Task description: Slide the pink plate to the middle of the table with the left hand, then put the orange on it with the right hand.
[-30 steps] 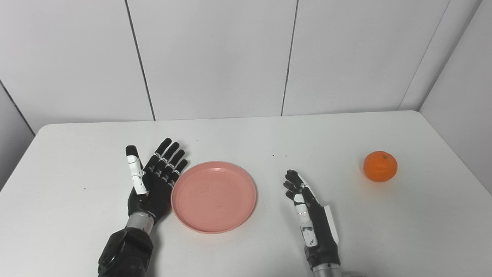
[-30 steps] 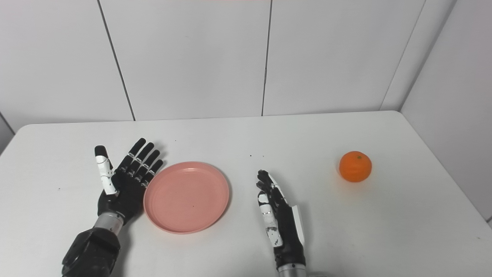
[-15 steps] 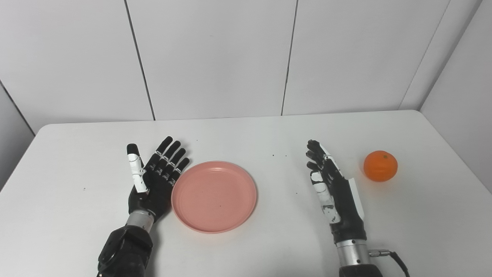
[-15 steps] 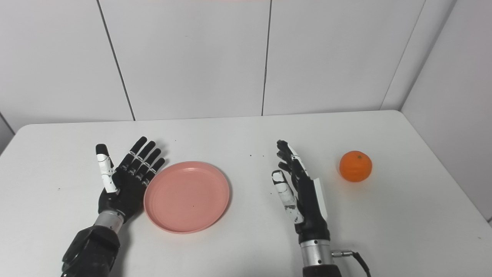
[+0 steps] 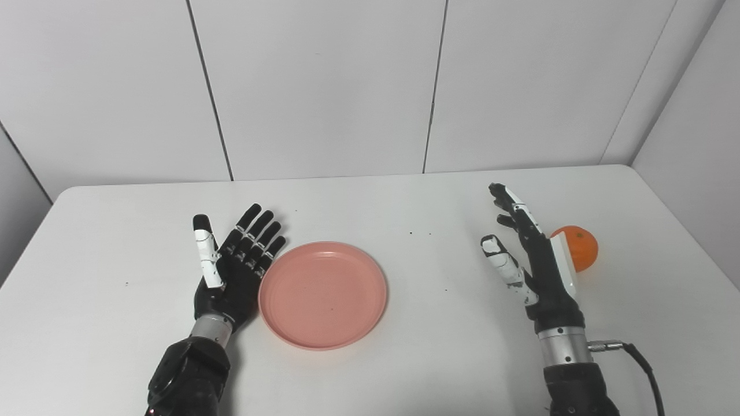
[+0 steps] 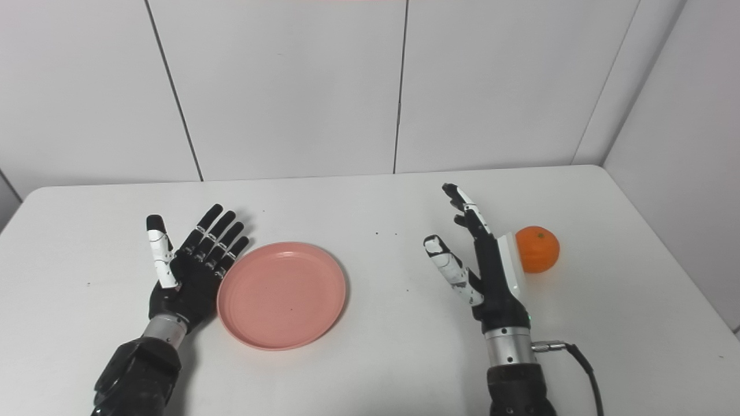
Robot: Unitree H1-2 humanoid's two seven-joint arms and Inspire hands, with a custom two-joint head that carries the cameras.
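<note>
Pink plate [image 5: 322,294], orange [image 6: 539,249] fruit, white table [image 5: 376,202], black-and-white hands

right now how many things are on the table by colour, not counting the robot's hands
pink: 1, the plate
orange: 1, the orange
total: 2

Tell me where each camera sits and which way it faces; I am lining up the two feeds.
Left eye view: on the head, looking down across the white table toward the wall; both forearms, the open left hand and right hand show.
Right eye view: beside it, slightly rightward, facing likewise; same arms show.
Shared: the round pink plastic plate by the left hand, the round orange beside the right hand.
</note>
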